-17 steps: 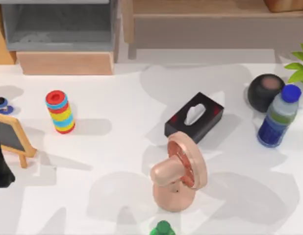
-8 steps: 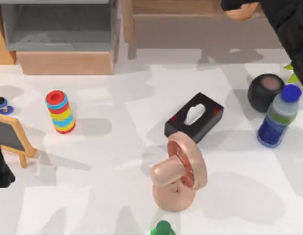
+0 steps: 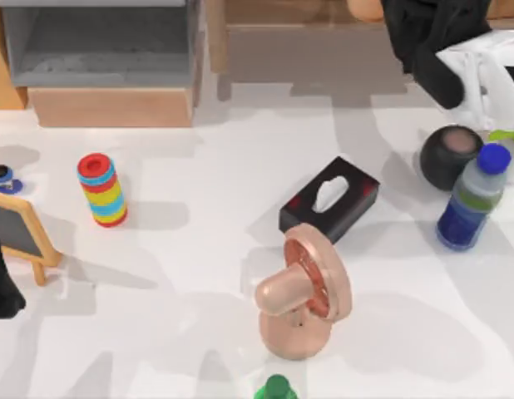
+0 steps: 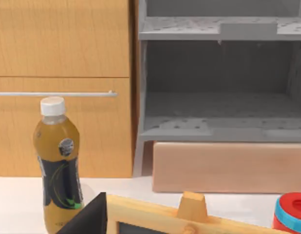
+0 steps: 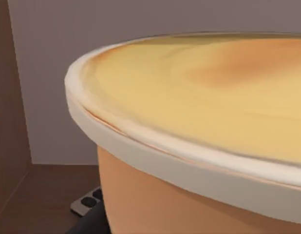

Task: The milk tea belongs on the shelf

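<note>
The milk tea [image 3: 368,9] is an orange-tan cup at the back edge of the top view, over the wooden shelf [image 3: 307,12], with the right gripper [image 3: 407,21] directly beside it on the cup's right. In the right wrist view the milk tea [image 5: 199,146] sits very close to the camera, its cream rim and yellow-tan lid seen from the side, against the shelf's wooden floor and back wall. The fingers themselves are hidden, so whether they clamp the cup or stand apart from it cannot be told.

On the white table [image 3: 174,266], near the right edge, a black ball [image 3: 450,155] and a blue-capped bottle [image 3: 471,198] stand just beside each other. A black tissue box [image 3: 330,199] lies mid-table, a pink fan-like object [image 3: 303,291] in front of it. A striped cylinder [image 3: 101,189] stands toward the left. At the left edge are a small chalkboard [image 3: 20,233] and the parked left arm [image 3: 1,278]. A grey cabinet [image 3: 99,41] sits at the back left corner.
</note>
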Available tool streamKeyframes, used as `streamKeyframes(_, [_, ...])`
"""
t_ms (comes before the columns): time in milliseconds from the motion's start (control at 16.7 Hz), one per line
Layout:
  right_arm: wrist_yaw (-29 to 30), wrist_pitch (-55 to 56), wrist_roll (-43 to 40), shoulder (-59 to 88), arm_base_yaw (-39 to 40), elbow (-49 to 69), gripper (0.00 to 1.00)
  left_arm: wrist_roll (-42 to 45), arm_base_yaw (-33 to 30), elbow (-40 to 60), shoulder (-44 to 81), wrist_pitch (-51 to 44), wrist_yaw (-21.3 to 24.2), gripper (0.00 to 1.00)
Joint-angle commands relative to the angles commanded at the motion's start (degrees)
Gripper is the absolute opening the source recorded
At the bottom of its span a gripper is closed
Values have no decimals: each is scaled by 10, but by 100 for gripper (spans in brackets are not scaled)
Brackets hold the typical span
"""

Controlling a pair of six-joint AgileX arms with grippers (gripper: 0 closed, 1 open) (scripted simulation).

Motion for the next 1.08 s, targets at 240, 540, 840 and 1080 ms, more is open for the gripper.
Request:
streamKeyframes(240, [33,-32,-4,9,11,44,0,0,0,0,0,0,0,100])
streamKeyframes(540, [32,-31,-3,8,8,43,0,0,0,0,0,0,0,100])
streamKeyframes(840, [17,-19,-5,73,-4,93,0,0,0,0,0,0,0,100])
streamKeyframes(1080, [11,-12,-5,105,-13,120,0,0,0,0,0,0,0,100])
